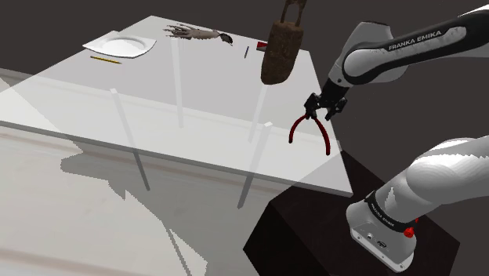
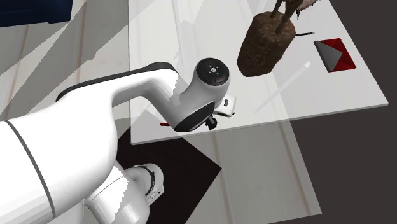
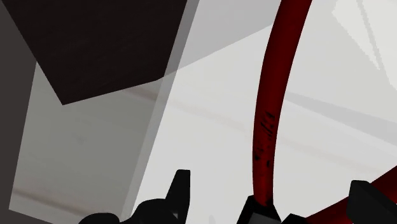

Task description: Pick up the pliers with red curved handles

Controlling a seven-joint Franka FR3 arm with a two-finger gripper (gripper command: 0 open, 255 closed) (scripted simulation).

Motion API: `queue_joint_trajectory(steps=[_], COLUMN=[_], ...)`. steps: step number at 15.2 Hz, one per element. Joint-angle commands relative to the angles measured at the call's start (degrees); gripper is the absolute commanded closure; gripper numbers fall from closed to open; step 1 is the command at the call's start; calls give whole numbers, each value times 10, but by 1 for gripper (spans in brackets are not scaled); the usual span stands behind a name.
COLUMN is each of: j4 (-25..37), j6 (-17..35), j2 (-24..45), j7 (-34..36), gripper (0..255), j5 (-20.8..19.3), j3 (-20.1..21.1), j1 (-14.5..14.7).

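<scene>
Gripping the pliers (image 3: 266, 127): this looks like the step in hand. The gripper (image 3: 274, 188) should settle over the dark head and close there, not on the 2 red handles, whose curve would let the pads slide. Lower until both pads flank the head squarely, centre it so they meet it together, squeeze, then lift straight up off the table (image 1: 196, 102).
Risk: the tool sits near the table's edge by the stand, so a lopsided squeeze could swivel it or push it toward that edge.
Stand (image 3: 108, 44): a black box beyond the table's edge, apart from the pliers.
Finger on the stand's side (image 3: 181, 189): clear of the head, with pale table showing in the gap between them.
Head (image 3: 259, 213): dark and low between the 2 fingers, closer to neither by much. As far as shows, it touches neither.
Handles: 1 runs from the head away across the table. The 2nd (image 3: 383, 181) splays off past the other finger.
Other finger (image 3: 372, 198): just beside the 2nd handle. Whether they touch cannot be told.
Jaws: wide apart, holding nothing.
Pliers in the shoulder view: they appear to lie on the table's corner nearest the stand, head under the gripper, handles spreading toward that view's bottom.
</scene>
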Motion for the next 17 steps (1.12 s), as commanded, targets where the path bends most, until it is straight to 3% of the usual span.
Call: queue_joint_trajectory(steps=[1,2,11,17], j4=[-3,-2,-3,21], j6=[6,7,6,-53], j2=[3,5,3,-32], j7=[-1,-1,-1,3], gripper=[0,255,255,255], j5=[0,0,0,-3], j3=[0,-1,0,1], j1=[0,0,-1,-3])
